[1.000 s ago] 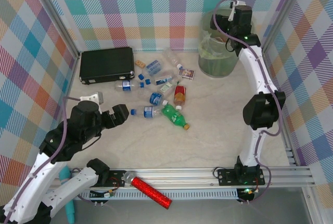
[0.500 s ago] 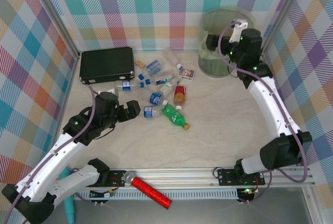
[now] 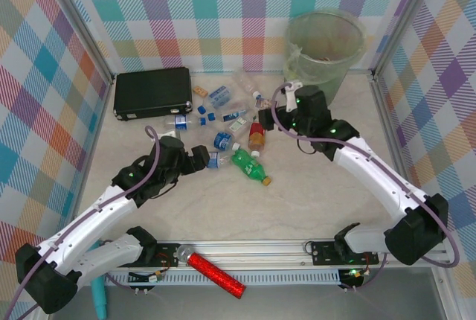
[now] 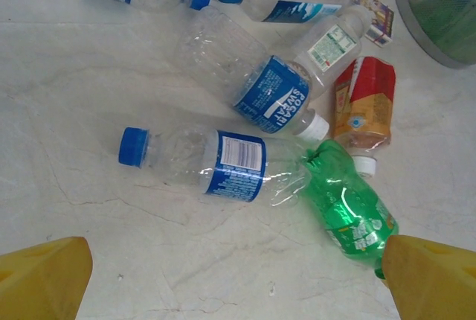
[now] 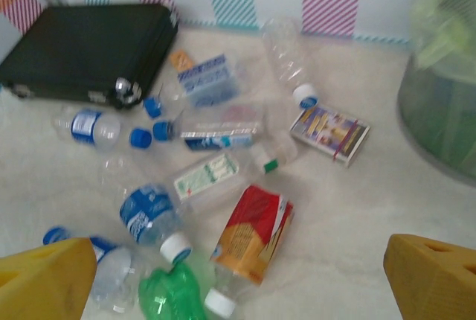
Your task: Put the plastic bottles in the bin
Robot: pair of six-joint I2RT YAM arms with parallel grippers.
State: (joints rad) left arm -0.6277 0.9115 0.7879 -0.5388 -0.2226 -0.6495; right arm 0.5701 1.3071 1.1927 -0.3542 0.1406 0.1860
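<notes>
The plastic bottles (image 3: 222, 140) are lying scattered just ahead of the left gripper (image 3: 199, 158), which is gaping wide, holding nothing; the right gripper (image 3: 271, 115) is hanging equally spread and empty beside them, the bin (image 3: 335, 74) standing behind it.

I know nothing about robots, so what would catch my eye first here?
A jumble of bottles lies mid-table, one bright green bottle at its near edge. A tall bin stands in the far right corner, a black case far left. The left pincer and right pincer hang open by the pile.
</notes>
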